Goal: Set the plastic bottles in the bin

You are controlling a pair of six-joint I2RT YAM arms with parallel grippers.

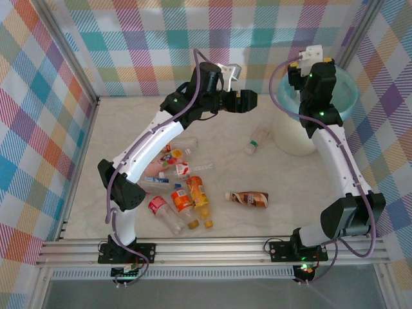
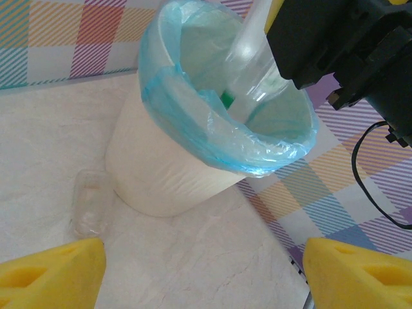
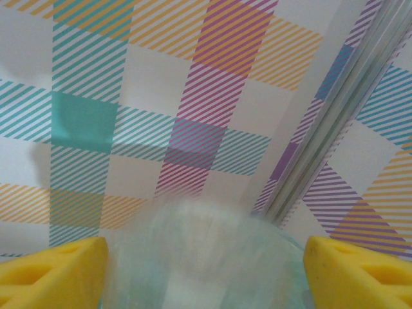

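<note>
The bin point(image 1: 293, 132) is a cream bucket with a blue-green bag over its rim, standing at the back right. My right gripper point(image 1: 315, 72) hangs over it, open. A blurred clear bottle point(image 3: 206, 257) lies between its wide-apart yellow fingers point(image 3: 58, 273). In the left wrist view that clear bottle point(image 2: 257, 61), green cap down, points into the bin's mouth point(image 2: 193, 109) beneath the right gripper point(image 2: 335, 45). My left gripper point(image 1: 251, 101) is open and empty beside the bin, its midpoint point(image 2: 203, 270) over bare table. Several bottles point(image 1: 183, 190) lie at the front left.
A brown-labelled bottle point(image 1: 248, 198) lies alone in the middle front. A clear bottle point(image 1: 256, 141) rests on the table just left of the bin, also seen as a flattened clear shape point(image 2: 90, 203). Checked walls close the back and sides.
</note>
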